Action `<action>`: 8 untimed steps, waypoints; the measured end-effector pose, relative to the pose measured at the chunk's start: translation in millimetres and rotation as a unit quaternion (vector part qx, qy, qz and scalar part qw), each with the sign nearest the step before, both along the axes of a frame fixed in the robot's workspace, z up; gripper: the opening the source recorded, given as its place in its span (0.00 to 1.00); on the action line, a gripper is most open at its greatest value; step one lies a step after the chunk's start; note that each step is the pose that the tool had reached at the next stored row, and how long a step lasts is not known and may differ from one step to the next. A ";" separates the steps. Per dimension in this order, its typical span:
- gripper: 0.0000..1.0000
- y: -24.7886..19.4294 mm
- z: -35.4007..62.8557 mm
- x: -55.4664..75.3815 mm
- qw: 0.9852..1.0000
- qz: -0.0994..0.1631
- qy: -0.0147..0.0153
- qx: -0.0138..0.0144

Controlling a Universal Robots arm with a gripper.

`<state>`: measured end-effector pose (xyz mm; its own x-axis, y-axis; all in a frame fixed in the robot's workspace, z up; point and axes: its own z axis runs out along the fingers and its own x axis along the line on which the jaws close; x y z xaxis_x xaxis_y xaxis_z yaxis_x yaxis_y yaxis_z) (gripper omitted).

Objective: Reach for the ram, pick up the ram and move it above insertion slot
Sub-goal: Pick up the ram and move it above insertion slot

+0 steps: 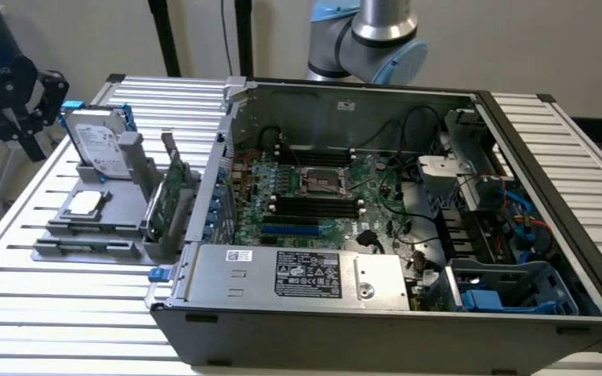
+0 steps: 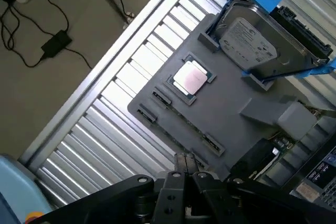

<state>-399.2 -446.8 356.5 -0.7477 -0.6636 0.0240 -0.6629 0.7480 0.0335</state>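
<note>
My gripper (image 2: 185, 164) hangs above the front edge of a grey parts fixture (image 2: 220, 109), its two fingertips pressed together with nothing between them. In the exterior view the gripper (image 1: 16, 117) is high at the far left, beyond the fixture (image 1: 92, 235) and well apart from the open computer case (image 1: 385, 313). A green board stands on edge along the fixture's side nearest the case. I take the thin sticks in the two long holders by the processor to be the ram (image 1: 160, 211), and the green board to be the expansion card (image 1: 181, 176). A green board edge (image 2: 282, 144) shows past the fixture in the wrist view. The motherboard (image 1: 312, 196) carries dark insertion slots (image 1: 312, 207).
On the fixture are a hard drive in a blue frame (image 2: 262, 40) and a square silver processor (image 2: 190, 77). A ribbed metal table (image 1: 60, 313) carries everything. Cables lie on the floor (image 2: 52, 45) past its edge. The arm's base (image 1: 369, 39) rises behind the case.
</note>
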 end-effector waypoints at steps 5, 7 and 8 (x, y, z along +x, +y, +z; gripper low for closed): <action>0.11 0.0 -0.9 0.0 0.999 0.045 0.000 0.000; 0.11 0.0 -1.2 0.0 0.998 0.063 0.000 0.000; 0.11 0.0 -1.4 0.0 0.997 0.072 0.000 0.000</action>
